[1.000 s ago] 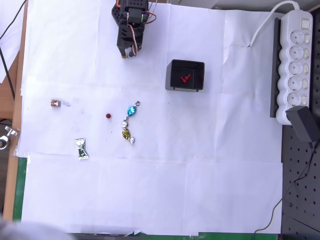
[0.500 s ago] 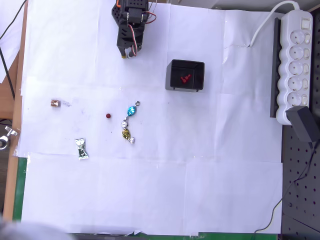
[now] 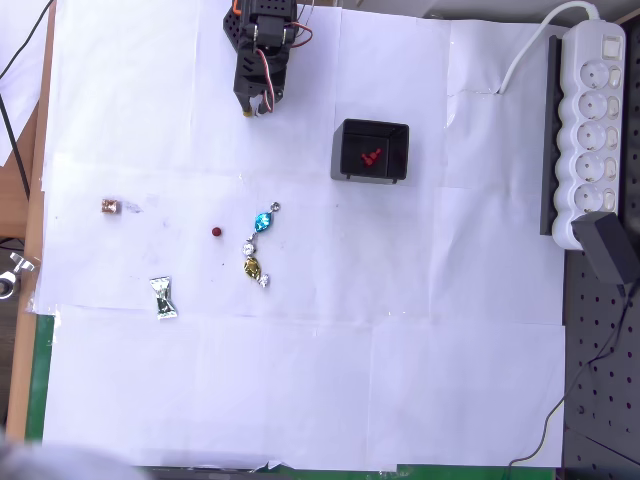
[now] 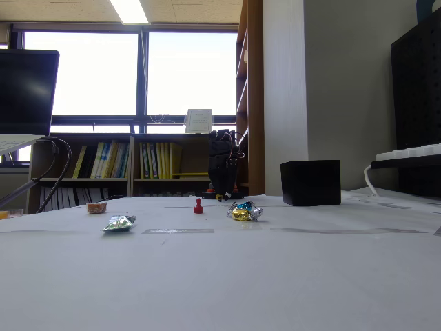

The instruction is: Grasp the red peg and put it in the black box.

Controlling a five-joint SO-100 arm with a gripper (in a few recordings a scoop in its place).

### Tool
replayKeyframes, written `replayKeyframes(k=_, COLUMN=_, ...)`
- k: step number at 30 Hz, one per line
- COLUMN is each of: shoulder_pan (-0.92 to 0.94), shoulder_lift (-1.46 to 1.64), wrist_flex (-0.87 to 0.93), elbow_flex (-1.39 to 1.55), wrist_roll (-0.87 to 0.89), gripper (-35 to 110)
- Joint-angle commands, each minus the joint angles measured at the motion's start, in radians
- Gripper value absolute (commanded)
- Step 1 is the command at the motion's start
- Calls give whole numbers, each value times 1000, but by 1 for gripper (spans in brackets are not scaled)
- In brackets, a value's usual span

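The red peg [image 3: 216,231] stands alone on the white paper, a small dark red dot from above and an upright pawn shape [image 4: 198,205] in the fixed view. The black box [image 3: 370,150] sits to its upper right, with red pieces lying inside; in the fixed view the box [image 4: 311,182] is at the right. My black arm is folded at the top edge of the paper, its gripper [image 3: 256,107] pointing down toward the table, far from the peg. The fingers look together with nothing between them. In the fixed view the gripper [image 4: 222,194] is far behind the peg.
A blue sweet [image 3: 263,220] and a gold sweet [image 3: 253,267] lie just right of the peg. A silver-green wrapper [image 3: 163,297] and a small copper sweet [image 3: 110,206] lie to the left. A white power strip [image 3: 590,130] runs along the right edge.
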Motion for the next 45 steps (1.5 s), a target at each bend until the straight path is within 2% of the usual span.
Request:
replayKeyframes(k=1, shoulder_pan=-8, shoulder_lift=-101, wrist_flex=91, elbow_flex=-83, wrist_roll=-2, gripper=3)
replayKeyframes(k=26, shoulder_pan=2, shoulder_lift=-100, wrist_flex=86, elbow_flex=-83, wrist_roll=31, gripper=3)
replayKeyframes(k=27, shoulder_pan=-20, shoulder_lift=-98, wrist_flex=98, elbow_flex=-83, wrist_roll=17, gripper=0)
replayKeyframes(k=28, shoulder_pan=-31, shoulder_lift=-69, wrist_flex=61, elbow_flex=-83, wrist_roll=-95, gripper=0)
replayKeyframes(k=29, shoulder_pan=-32, shoulder_lift=-15, wrist_flex=-17, elbow_flex=-83, wrist_roll=-210, gripper=0)
replayKeyframes(k=32, shoulder_pan=-37, shoulder_lift=161, wrist_flex=-425, elbow_flex=-83, wrist_roll=-11, gripper=0)
replayKeyframes(k=37, shoulder_pan=-35, shoulder_lift=437, wrist_flex=-1000, elbow_flex=-80, wrist_roll=123, gripper=0)
replayKeyframes(k=42, shoulder_pan=-6, shoulder_lift=753, wrist_flex=-1451, elbow_flex=-71, wrist_roll=123, gripper=0)
replayKeyframes(k=45, shoulder_pan=41, shoulder_lift=904, wrist_flex=-1631, elbow_flex=-69, wrist_roll=137, gripper=0)
